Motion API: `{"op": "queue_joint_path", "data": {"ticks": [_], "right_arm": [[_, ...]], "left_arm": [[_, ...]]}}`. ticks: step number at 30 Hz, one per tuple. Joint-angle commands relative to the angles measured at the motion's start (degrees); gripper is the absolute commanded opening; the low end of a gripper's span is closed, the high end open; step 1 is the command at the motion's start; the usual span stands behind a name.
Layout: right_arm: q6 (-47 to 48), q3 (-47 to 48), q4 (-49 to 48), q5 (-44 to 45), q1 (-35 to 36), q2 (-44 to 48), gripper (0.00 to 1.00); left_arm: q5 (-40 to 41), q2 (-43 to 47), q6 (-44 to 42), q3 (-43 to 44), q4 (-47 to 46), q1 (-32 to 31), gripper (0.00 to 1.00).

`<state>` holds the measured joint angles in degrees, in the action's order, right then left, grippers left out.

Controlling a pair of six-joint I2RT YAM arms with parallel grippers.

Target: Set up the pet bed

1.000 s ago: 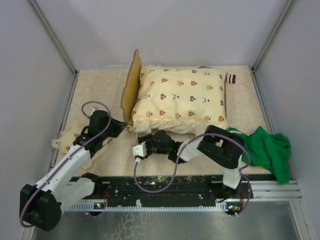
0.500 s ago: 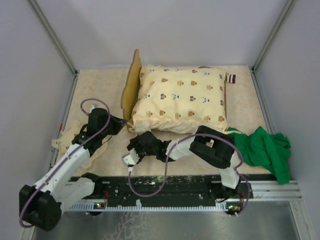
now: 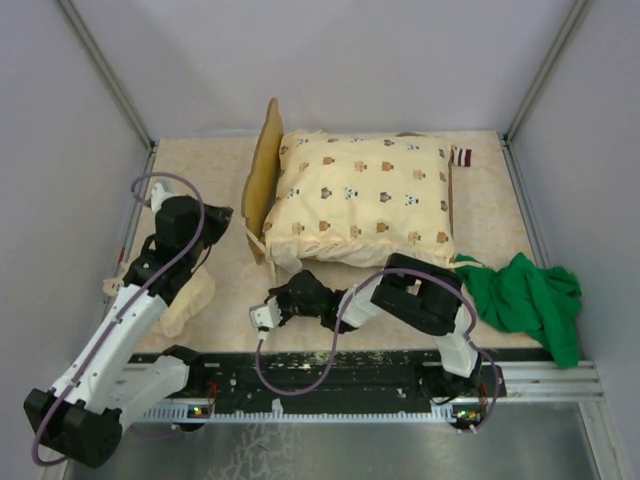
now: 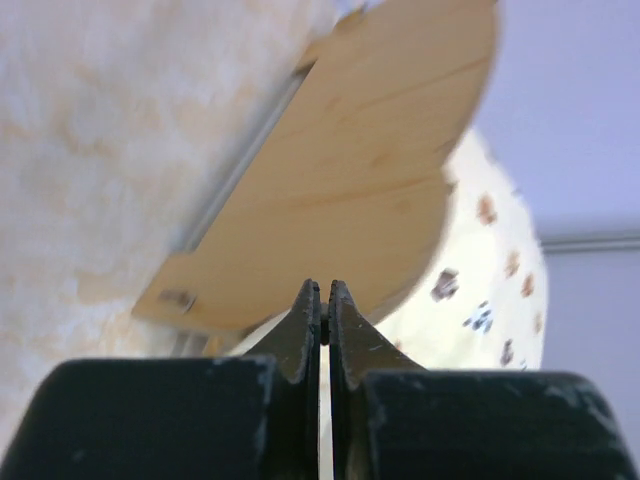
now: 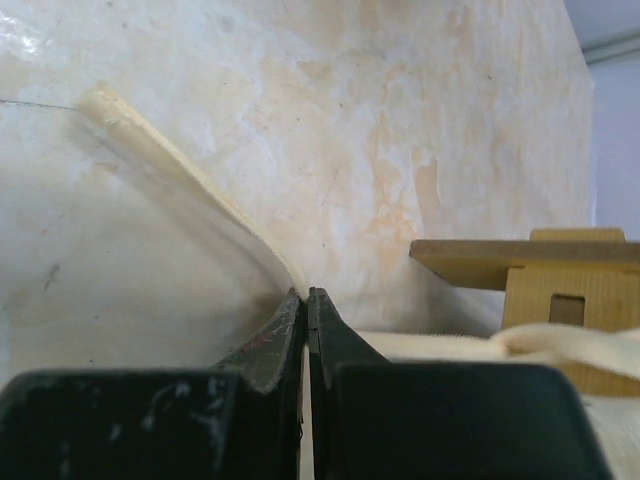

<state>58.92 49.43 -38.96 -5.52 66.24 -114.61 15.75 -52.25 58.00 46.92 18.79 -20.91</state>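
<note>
Top view: the left gripper (image 3: 220, 213) sits left of centre with its fingers pressed together on nothing, its tip near the headboard (image 3: 262, 165) but apart from it. The right gripper (image 3: 261, 317) lies low at lower centre, also closed; what it holds is too small to make out here. The pet bed (image 3: 450, 195) stands in the upper middle on the mottled beige table (image 3: 200, 170). Its long axis runs left to right, with the scalloped light-wood headboard at the left end. A puffy cream animal-print quilt (image 3: 365, 200) covers almost all of the frame. A crumpled green cloth (image 3: 525, 300) lies at the right, and a small cream pillow (image 3: 180, 300) lies at the left under the left arm.

Left wrist view: the two dark fingers meet tip to tip at lower centre, with no gap and nothing between them. Beyond them the smooth, wavy-edged headboard slants across the middle, and the printed quilt bulges at its right.

Right wrist view: the jaws are shut at lower centre, pinching the near end of a thin cream fabric strip (image 5: 180, 175) that runs off to the upper left across the table. At the right edge is a square-cut wooden corner of the bed.
</note>
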Motion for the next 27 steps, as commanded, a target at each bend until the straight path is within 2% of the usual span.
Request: {"op": "queue_joint_path", "data": {"ticks": [1, 7, 13, 19, 27], "right_arm": [[-8.39, -2.73, -13.08, 0.56, -0.35, 1.65, 0.00], [-12.90, -2.06, -14.59, 0.95, -1.63, -0.60, 0.00], [-13.95, -2.16, -16.90, 3.26, -2.19, -2.80, 0.00], [-10.14, -2.06, -6.48, 2.56, -3.39, -0.98, 0.00], [-8.24, -1.81, 2.35, -0.50, -4.22, 0.38, 0.00]], "left_arm": [[11.08, -0.72, -8.77, 10.22, -0.07, -0.09, 0.00], [19.33, -2.89, -15.58, 18.76, -1.82, -0.10, 0.00], [21.14, -4.90, -18.01, 23.53, -5.73, -0.06, 0.00], [19.18, -5.96, -16.83, 25.87, -5.20, -0.03, 0.00], [20.23, -7.04, -17.57, 26.27, -3.01, -0.06, 0.00]]}}
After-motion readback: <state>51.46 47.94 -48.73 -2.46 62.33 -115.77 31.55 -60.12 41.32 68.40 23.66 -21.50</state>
